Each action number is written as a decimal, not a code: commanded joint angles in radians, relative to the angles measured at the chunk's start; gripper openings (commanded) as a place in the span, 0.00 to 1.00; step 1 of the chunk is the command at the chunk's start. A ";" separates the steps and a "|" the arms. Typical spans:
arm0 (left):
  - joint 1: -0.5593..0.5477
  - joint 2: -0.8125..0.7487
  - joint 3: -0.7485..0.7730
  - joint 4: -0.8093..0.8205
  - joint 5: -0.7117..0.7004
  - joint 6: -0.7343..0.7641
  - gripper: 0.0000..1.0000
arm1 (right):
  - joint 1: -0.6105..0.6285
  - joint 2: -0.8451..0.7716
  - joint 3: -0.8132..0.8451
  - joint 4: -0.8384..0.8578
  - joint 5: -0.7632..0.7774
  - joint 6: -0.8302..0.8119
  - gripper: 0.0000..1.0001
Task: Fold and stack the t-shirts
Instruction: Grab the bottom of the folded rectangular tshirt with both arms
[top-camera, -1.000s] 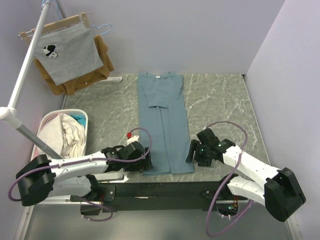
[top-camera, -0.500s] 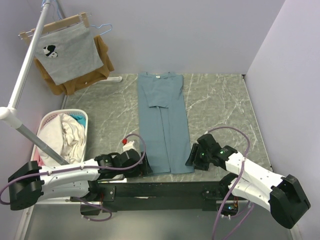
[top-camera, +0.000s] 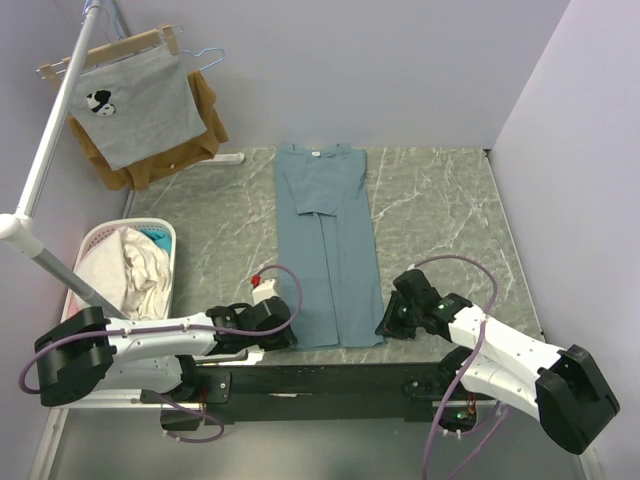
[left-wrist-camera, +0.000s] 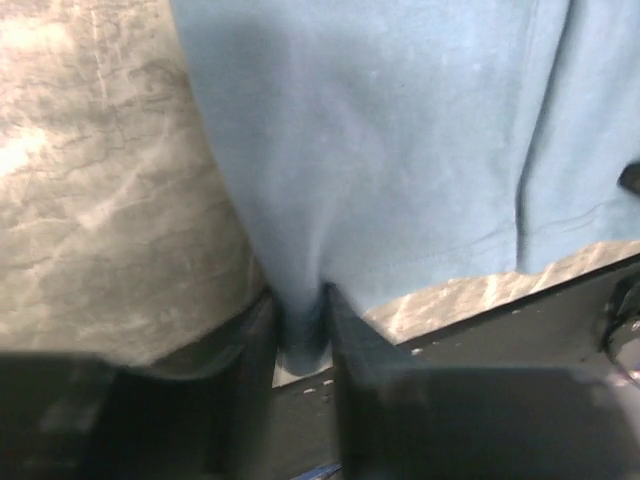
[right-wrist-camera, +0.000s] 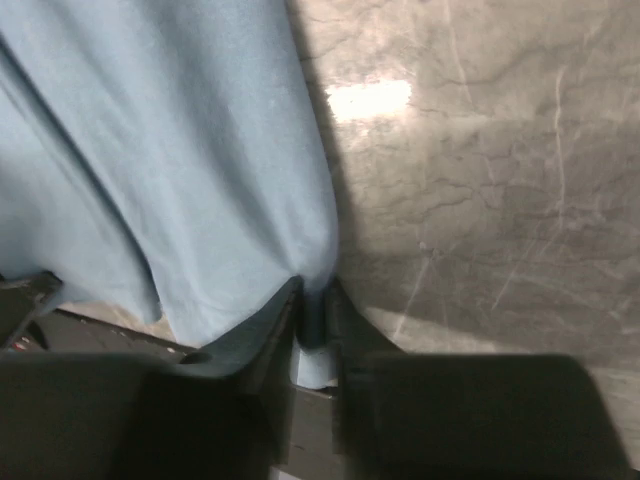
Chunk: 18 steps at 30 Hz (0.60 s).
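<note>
1. The t-shirt (top-camera: 328, 250) is a plain dusty teal-blue tee. It lies flat on the grey marbled table (top-camera: 440, 210), folded lengthwise into one long narrow strip.
2. Its collar, with a small pale neck label, is at the far end near the back wall. The hem is at the near edge, just in front of the two arm bases.
3. Down the middle of the strip the two folded-in sides meet along a seam-like line, and a sleeve edge crosses it about a third of the way from the collar.
4. The cloth looks smooth over most of its length. It puckers only at the two near corners, where it is drawn up into small peaks.
5. The left arm lies low along the near edge, reaching inward from the left. The left gripper (left-wrist-camera: 300, 330) is closed on the near-left corner of the hem — a bunched fold of blue cloth sits squeezed between its dark fingers (left-wrist-camera: 250, 340).
6. The right arm mirrors it from the other side, its elbow out toward the right wall. The right gripper (right-wrist-camera: 315, 320) is clamped on the near-right corner — in the wrist view the fabric tapers down into the narrow gap between the jaws.
7. At the table's left stands a white laundry basket (top-camera: 172, 265) holding pale crumpled clothes.
8. Behind the basket, a grey printed shirt (top-camera: 135, 110) and a brown garment (top-camera: 208, 125) hang on hangers.
</note>
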 joint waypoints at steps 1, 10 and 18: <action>-0.005 0.011 -0.038 -0.081 -0.021 0.002 0.19 | 0.011 0.007 -0.037 0.012 0.001 0.009 0.15; -0.006 -0.069 -0.049 -0.162 0.002 0.005 0.01 | 0.023 -0.149 0.001 -0.069 0.006 -0.003 0.00; -0.006 -0.102 0.090 -0.249 -0.092 0.048 0.02 | 0.025 -0.140 0.078 -0.006 -0.019 -0.041 0.00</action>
